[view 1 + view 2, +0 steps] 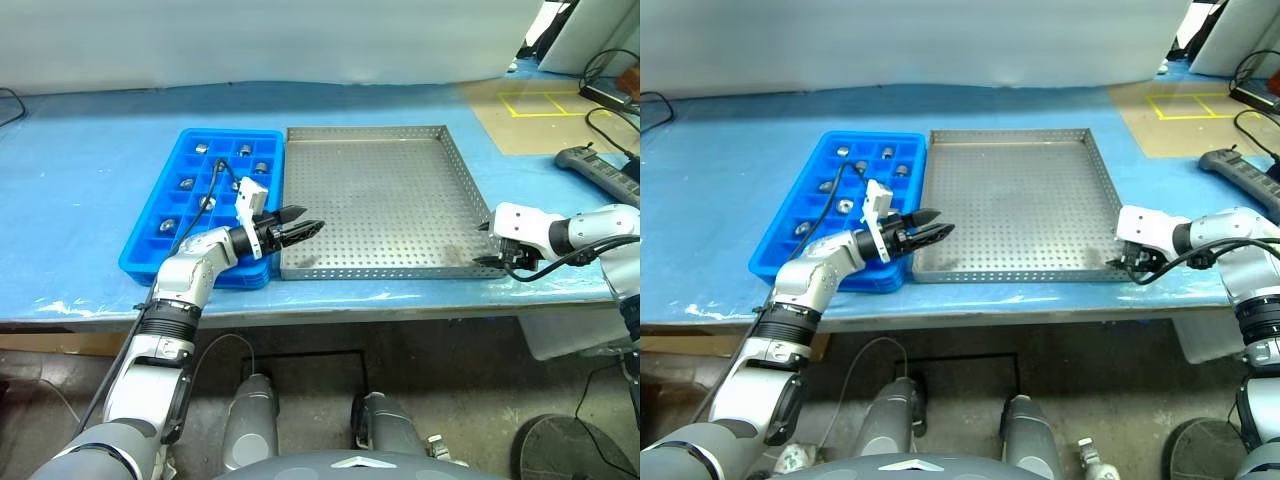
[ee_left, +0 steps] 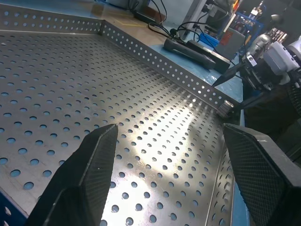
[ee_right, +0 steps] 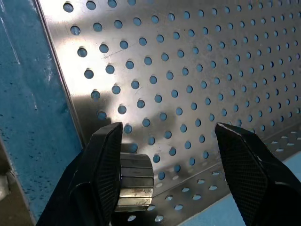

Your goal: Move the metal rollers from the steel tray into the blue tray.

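Note:
The steel tray (image 1: 380, 200) lies on the blue table, with the blue tray (image 1: 225, 135) touching its left side. Several metal rollers (image 1: 208, 202) sit in the blue tray's compartments. One roller (image 3: 135, 181) rests in the steel tray's near right corner. My right gripper (image 3: 168, 126) is open around that corner, and the roller lies beyond one finger (image 3: 106, 165), partly hidden by it. The same roller (image 2: 226, 107) shows in the left wrist view. My left gripper (image 1: 300, 228) hangs open and empty, pointing right over the steel tray's near left corner.
A grey power strip (image 1: 600, 170) and cables lie on the table at the right. A brown board with a yellow taped square (image 1: 545, 100) is at the back right. The table's front edge runs just below both trays.

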Controlling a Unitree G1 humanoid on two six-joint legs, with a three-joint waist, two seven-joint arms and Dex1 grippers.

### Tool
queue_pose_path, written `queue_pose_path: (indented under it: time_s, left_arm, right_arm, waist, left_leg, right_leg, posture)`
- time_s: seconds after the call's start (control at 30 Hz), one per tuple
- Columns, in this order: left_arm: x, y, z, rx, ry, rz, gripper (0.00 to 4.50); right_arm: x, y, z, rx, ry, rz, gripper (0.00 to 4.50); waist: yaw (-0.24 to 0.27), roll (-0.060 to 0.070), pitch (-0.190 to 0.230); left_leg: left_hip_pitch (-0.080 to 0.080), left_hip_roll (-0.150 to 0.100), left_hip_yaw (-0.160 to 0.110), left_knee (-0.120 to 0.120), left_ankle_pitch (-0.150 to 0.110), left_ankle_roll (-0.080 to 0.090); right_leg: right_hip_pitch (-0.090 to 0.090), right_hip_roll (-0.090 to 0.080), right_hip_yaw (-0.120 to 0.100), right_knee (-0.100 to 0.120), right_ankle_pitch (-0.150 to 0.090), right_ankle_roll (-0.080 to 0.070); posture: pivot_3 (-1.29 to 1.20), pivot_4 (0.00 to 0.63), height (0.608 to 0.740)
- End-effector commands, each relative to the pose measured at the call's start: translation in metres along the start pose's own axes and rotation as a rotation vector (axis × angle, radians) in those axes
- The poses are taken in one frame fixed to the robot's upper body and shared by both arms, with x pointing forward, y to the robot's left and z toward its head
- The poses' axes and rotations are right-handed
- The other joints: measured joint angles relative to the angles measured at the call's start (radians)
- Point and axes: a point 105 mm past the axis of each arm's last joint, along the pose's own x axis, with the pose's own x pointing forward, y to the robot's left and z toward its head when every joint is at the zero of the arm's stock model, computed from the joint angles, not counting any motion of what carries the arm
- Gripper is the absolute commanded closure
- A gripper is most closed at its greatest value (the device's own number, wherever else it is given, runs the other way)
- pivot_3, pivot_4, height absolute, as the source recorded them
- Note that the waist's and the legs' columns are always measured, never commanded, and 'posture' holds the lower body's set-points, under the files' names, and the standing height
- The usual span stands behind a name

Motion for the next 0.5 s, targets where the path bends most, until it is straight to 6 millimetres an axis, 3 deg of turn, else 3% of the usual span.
queue_pose_path:
  time_s: [0.03, 0.2, 0.5]
  left_arm:
    - [-0.002, 0.003, -0.001, -0.001, -0.002, 0.011, 0.75]
    - [0.0, 0.002, 0.001, -0.004, -0.002, 0.003, 0.75]
    - [-0.001, 0.003, 0.004, -0.006, -0.005, -0.001, 0.75]
  right_arm:
    - [0.004, -0.009, 0.009, -0.088, -0.027, -0.087, 1.21]
    - [0.012, -0.028, 0.034, -0.095, -0.139, -0.233, 1.21]
    - [0.008, -0.044, 0.046, -0.084, -0.207, -0.369, 1.21]
  waist:
    - [-0.002, 0.0, 0.0]
    - [-0.004, 0.001, 0.0]
    - [-0.004, 0.001, 0.0]
  left_leg:
    - [0.0, 0.0, 0.0, 0.0, 0.0, 0.0]
    - [0.0, 0.0, 0.0, -0.001, 0.0, 0.0]
    - [-0.001, 0.0, 0.0, -0.002, 0.0, 0.0]
  right_leg:
    - [0.0, 0.0, 0.0, 0.0, 0.0, 0.0]
    - [-0.002, 0.0, 0.001, 0.0, 0.0, 0.0]
    - [-0.002, 0.0, 0.001, -0.001, 0.0, 0.0]
  posture:
    - [-0.07, 0.15, 0.74]
    - [-0.08, 0.15, 0.74]
    - [-0.08, 0.15, 0.74]
